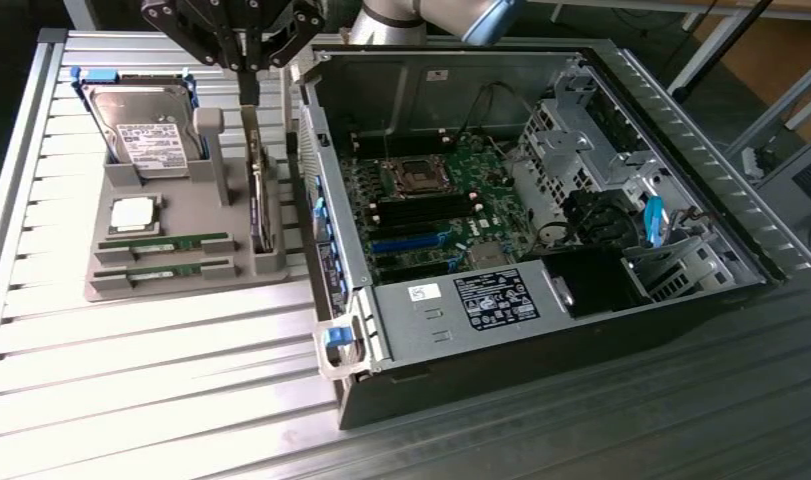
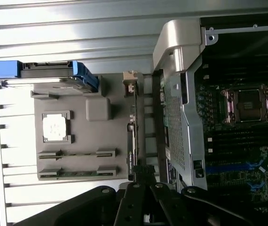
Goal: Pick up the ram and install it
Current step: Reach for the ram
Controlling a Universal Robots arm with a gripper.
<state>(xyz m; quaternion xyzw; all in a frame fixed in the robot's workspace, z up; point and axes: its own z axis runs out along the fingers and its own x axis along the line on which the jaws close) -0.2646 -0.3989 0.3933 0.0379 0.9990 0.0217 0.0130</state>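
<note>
Two look-alike ram sticks lie in slots at the near end of a grey fixture tray (image 1: 178, 290): one ram stick (image 1: 165, 241) and a second ram stick (image 1: 162, 270). In the wrist view they show as the ram stick (image 2: 76, 154) and its twin (image 2: 75, 173). My gripper (image 1: 249, 92) hangs shut and empty above the tray's far end, over the upright dark expansion card (image 1: 260, 190), well away from both sticks. In the wrist view the gripper (image 2: 142, 181) sits over the card's edge (image 2: 133, 136).
The tray also holds a silver CPU (image 1: 134, 212) and a hard drive (image 1: 149, 135) in a blue carrier. To the exterior view's right lies an open computer case (image 1: 419, 310) with its motherboard (image 1: 432, 200), CPU socket (image 1: 416, 175) and black memory slots (image 1: 419, 212).
</note>
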